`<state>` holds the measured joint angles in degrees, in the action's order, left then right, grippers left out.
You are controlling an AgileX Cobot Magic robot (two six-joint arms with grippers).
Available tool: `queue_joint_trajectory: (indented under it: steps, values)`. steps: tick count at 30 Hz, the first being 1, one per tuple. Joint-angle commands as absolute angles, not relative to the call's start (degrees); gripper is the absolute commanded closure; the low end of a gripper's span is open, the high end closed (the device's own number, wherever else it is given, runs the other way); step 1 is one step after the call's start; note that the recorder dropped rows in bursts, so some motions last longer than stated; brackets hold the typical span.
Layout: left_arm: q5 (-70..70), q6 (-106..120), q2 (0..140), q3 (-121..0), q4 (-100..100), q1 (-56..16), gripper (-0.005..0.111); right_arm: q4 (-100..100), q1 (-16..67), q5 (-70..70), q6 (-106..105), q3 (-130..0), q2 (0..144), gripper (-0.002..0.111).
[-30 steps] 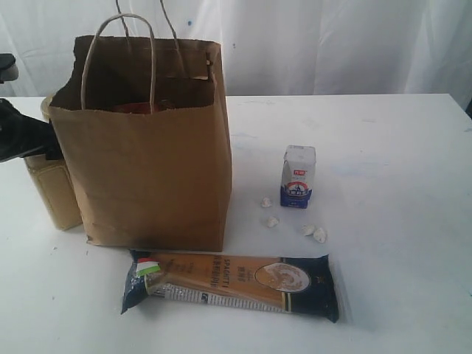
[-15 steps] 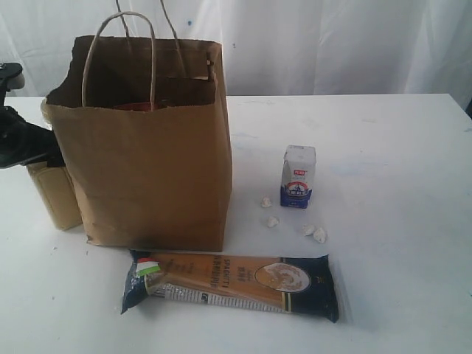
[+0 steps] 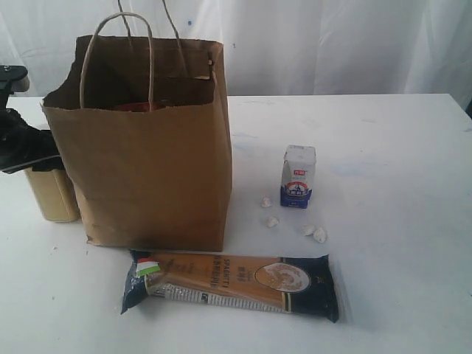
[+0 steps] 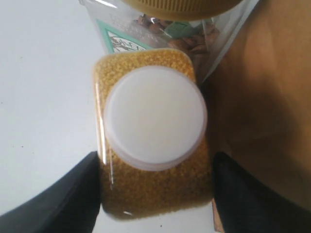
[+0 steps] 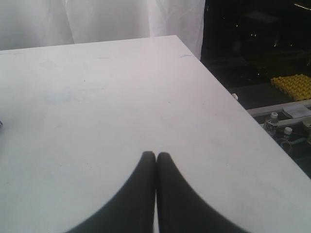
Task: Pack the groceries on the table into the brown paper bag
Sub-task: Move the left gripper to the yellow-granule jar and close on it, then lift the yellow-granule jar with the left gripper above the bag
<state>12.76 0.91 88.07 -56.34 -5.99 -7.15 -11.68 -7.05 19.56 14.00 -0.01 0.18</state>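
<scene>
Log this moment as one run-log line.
left gripper: clamped on yellow-powder jar beside brown paper bag | right gripper: shut, empty, over table | outside bag: nut jar, spaghetti pack, carton, white lumps

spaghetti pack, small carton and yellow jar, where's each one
spaghetti pack point(image 3: 232, 285): exterior view, middle of the wrapper
small carton point(image 3: 298, 177): exterior view, front face
yellow jar point(image 4: 154, 121): left wrist view, white lid
</scene>
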Motion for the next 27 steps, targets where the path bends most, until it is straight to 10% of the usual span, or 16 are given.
queue_joint_trajectory:
  steps: [1, 27]
  values:
    - [15.4, 1.7, 88.0, -56.0, -5.9, -7.4, 0.107, -11.9, -7.3, 19.3, 14.0, 0.0, 0.0, 0.108]
    - [28.9, 1.3, 74.8, -56.1, -2.6, -7.4, 0.107, -11.9, -7.3, 19.3, 15.3, 0.0, 0.0, 0.108]
